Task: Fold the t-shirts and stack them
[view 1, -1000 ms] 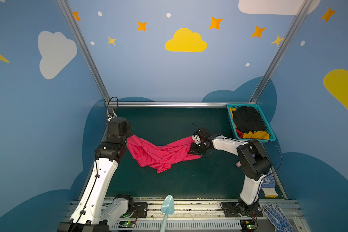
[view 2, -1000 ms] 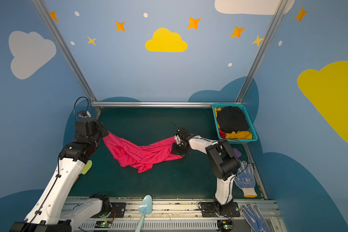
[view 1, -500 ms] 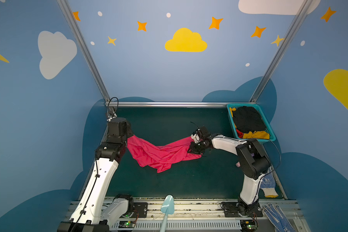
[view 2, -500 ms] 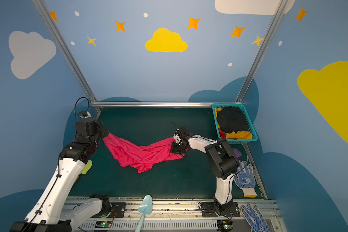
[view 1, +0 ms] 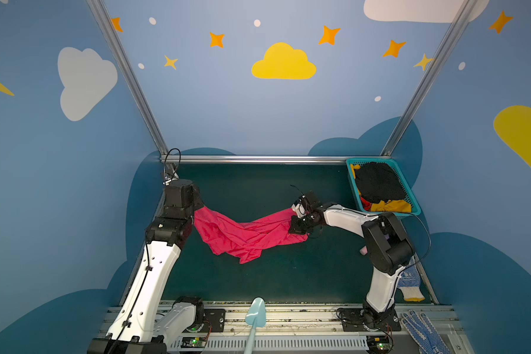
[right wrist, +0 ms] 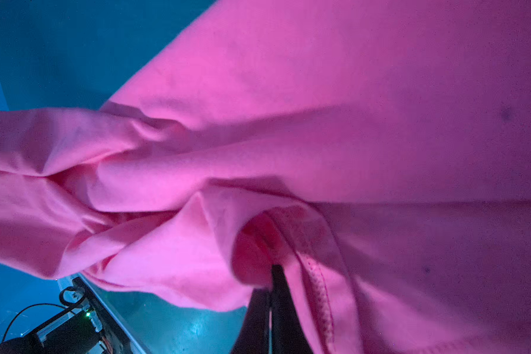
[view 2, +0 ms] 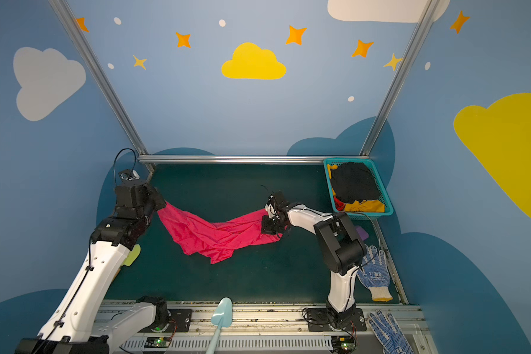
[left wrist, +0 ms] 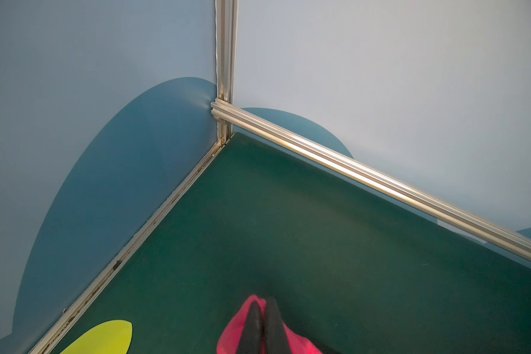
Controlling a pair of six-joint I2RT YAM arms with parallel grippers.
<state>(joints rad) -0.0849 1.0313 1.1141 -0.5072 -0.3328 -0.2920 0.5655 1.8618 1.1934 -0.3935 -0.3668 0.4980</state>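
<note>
The left tool (view 1: 196, 211) at mid-left and the right tool (view 1: 298, 226) at mid-right each clench an edge of the pink t-shirt (view 1: 246, 236), slinging it between them, probably to spread it flat for folding.

Dark green table mat (view 2: 258, 275): teal plastic basket (view 2: 368, 215) far-right corner, blue-dotted white glove (view 2: 373, 272) right edge, lime oval patch (view 2: 132, 256) left.

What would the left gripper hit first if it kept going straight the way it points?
Likely the bare green mat just ahead of the left gripper, which is shut on the pink t-shirt; beyond that stands the metal corner post. Depth is unclear.
</note>
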